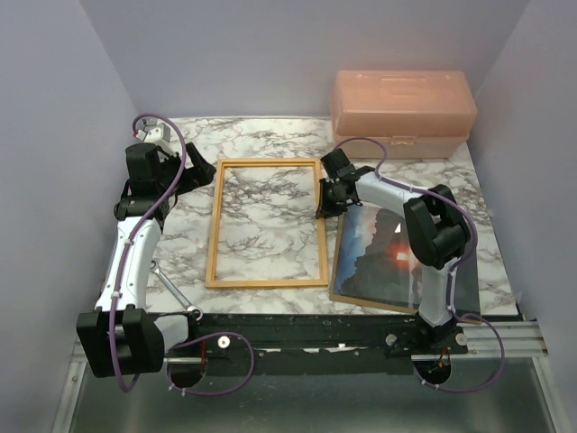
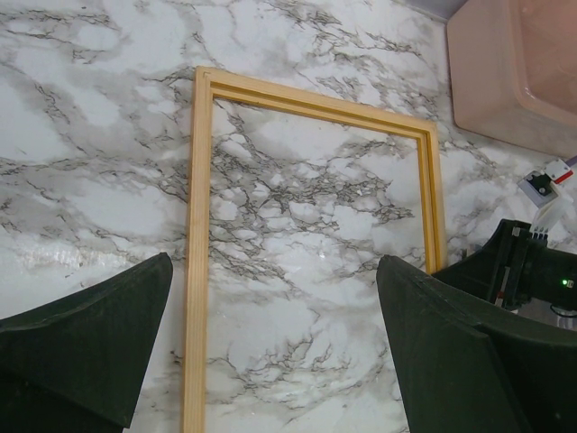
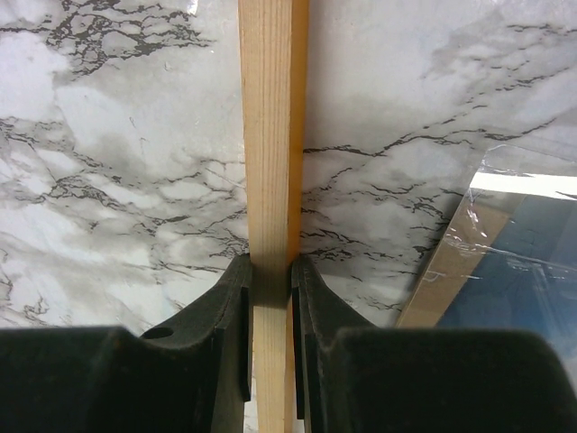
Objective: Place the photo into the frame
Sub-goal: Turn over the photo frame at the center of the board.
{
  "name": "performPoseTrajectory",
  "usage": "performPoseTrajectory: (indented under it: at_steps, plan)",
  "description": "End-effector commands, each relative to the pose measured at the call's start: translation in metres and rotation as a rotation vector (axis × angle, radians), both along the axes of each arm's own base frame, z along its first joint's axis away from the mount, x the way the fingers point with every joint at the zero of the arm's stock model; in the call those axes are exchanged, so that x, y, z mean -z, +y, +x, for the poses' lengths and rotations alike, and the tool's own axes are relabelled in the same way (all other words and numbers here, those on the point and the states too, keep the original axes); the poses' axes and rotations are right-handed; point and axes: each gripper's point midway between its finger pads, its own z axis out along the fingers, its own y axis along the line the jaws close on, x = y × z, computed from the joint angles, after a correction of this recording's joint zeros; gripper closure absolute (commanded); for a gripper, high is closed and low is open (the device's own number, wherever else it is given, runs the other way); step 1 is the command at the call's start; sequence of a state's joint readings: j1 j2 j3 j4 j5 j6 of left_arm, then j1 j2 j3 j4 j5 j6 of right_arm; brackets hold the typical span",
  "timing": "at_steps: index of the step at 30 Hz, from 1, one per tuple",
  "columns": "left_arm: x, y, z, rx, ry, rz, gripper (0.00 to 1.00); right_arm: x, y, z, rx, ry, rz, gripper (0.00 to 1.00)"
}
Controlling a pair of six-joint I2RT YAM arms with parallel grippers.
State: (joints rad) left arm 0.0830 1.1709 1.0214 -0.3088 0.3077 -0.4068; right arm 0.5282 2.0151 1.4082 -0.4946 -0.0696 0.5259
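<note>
The frame [image 1: 214, 225] lies in the middle of the marbled bench [image 1: 261, 135], long sides running away from the arms, with bare marble showing through its opening. The right hand [image 1: 326, 203] is down on the frame's right rail, towards the far end. From the wrist view, this hand [image 3: 270, 271] is narrowed onto the wooden rail [image 3: 270, 135], one finger pressed against each side.

The left hand [image 1: 194, 176] hangs over the frame's far left corner, touching nothing. Its own camera shows it [image 2: 275, 266] spread wide, with the frame [image 2: 203, 225] on the bench below and between the fingers.

The photo [image 1: 370, 253] is outside the frame, just to its right, turned slightly askew and face up, so the red sun and dark rocks show. The right arm partly covers it. The photo rests on a brown board [image 3: 442, 289], with a clear sheet [image 3: 514, 180] glinting over it. A pink box [image 1: 401, 113] sits at the far right corner of the bench.
</note>
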Motion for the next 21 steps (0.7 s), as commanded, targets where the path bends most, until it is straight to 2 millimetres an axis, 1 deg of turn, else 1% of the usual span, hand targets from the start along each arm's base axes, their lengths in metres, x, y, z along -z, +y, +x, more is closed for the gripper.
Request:
performPoseTrajectory:
  at_steps: [1, 7, 9, 11, 13, 15, 17, 21]
  plan:
    - [-0.004, -0.001, -0.002, 0.015, -0.017, 0.012, 0.02, 0.0, 0.0, -0.014, -0.006, 0.043, 0.035, 0.83]
    - [-0.004, 0.0, -0.003, 0.013, -0.017, 0.017, 0.01, -0.003, 0.009, -0.015, -0.021, 0.044, 0.078, 0.83]
    - [-0.004, 0.0, -0.002, 0.014, -0.017, 0.016, 0.02, -0.005, 0.013, -0.017, -0.035, 0.047, 0.098, 0.81]
    - [-0.004, 0.0, -0.002, 0.014, -0.017, 0.018, 0.02, -0.008, 0.016, -0.018, -0.04, 0.05, 0.115, 0.68]
    - [-0.004, 0.0, -0.003, 0.014, -0.016, 0.018, 0.02, -0.012, 0.018, -0.02, -0.045, 0.049, 0.131, 0.59]
    - [-0.004, 0.0, -0.003, 0.015, -0.016, 0.017, 0.02, -0.017, 0.02, -0.022, -0.047, 0.049, 0.147, 0.54]
    - [-0.004, 0.0, -0.002, 0.015, -0.017, 0.017, 0.02, -0.021, 0.021, -0.024, -0.049, 0.052, 0.165, 0.51]
    - [-0.005, -0.001, -0.003, 0.016, -0.017, 0.017, 0.02, -0.024, 0.027, -0.03, -0.055, 0.066, 0.208, 0.51]
